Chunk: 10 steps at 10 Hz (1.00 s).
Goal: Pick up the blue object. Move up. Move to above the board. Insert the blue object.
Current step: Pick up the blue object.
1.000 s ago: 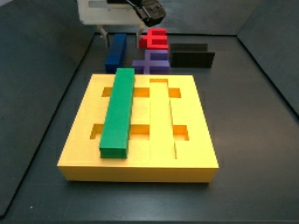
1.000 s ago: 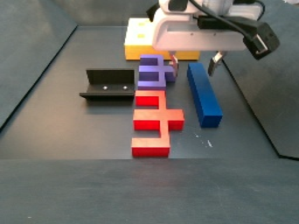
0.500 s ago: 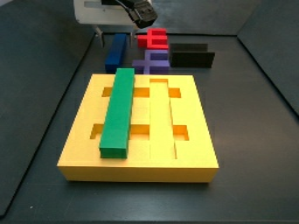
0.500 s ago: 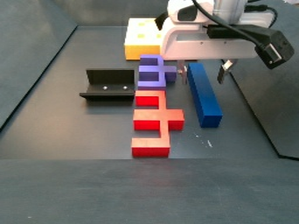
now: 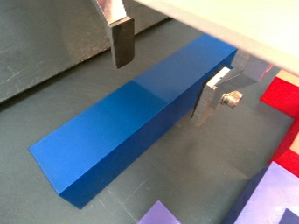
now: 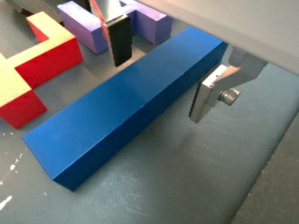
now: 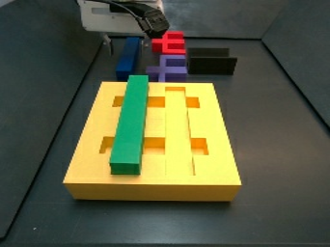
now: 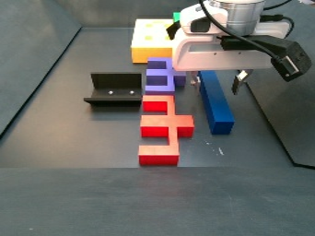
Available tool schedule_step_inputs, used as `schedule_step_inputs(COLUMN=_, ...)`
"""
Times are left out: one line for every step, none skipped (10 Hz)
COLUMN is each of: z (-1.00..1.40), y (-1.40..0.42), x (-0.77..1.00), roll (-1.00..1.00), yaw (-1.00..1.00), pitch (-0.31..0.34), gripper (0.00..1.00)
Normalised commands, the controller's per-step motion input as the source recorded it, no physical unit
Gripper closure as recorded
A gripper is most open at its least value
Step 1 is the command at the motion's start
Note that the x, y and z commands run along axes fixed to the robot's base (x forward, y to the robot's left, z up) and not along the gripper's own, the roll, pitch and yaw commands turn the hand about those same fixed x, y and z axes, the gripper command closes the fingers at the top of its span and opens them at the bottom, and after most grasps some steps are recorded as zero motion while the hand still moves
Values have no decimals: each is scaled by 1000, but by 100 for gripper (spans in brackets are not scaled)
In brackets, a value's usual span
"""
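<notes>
Pick-up stage, gripper above the bar. In both wrist views the gripper (image 5: 163,74) straddles the blue object (image 5: 135,118), which lies flat on the floor; one finger (image 5: 121,42) stands clear of one long face and the opposite finger (image 6: 216,94) is just beside the other face. The jaws are spread wider than the bar and hold nothing.

Left to right in a side view: the fixture (image 8: 113,88); then a column formed by the purple block (image 8: 161,76) and, nearer the camera, the red piece (image 8: 161,129); then the blue object (image 8: 216,103), partly under the gripper (image 8: 234,76); the board (image 8: 149,37) lies behind. In the opposing side view the board (image 7: 206,164) fills the foreground and carries the green bar (image 7: 133,121) in its leftmost groove.

Risks, as judged. The fingers appear to sit near the middle of the bar rather than toward one end, so a lift from here is unlikely to let an end droop or swing. Uneven clearance may push the bar sideways on closing, away from the purple block just beside it. A tilted bar would then jam at a groove edge.

Counts: one blue object, one green bar, one board, one fixture, one purple block, one red piece.
</notes>
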Motion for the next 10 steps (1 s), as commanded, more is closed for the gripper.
schedule_step_inputs(z=-183, y=29, x=-97, roll=233, yaw=-37, pitch=4, gripper=0)
schedule_step_inputs(z=-171, y=23, x=-71, roll=180, yaw=-14, pitch=0, gripper=0)
schedule_step_inputs(z=-83, y=0, x=0, roll=90, yaw=-3, pitch=0, gripper=0)
schedule_step_inputs(z=0, y=0, x=0, roll=26, yaw=0, pitch=0, gripper=0)
schedule_step_inputs(z=0, y=0, x=0, roll=0, yaw=0, pitch=0, gripper=0)
schedule_step_inputs(z=0, y=0, x=0, roll=0, yaw=0, pitch=0, gripper=100)
schedule_step_inputs(z=0, y=0, x=0, roll=0, yaw=0, pitch=0, gripper=100)
schedule_step_inputs(z=0, y=0, x=0, roll=0, yaw=0, pitch=0, gripper=100)
schedule_step_inputs(z=0, y=0, x=0, roll=0, yaw=0, pitch=0, gripper=100)
schedule_step_inputs(z=0, y=0, x=0, roll=0, yaw=0, pitch=0, gripper=100)
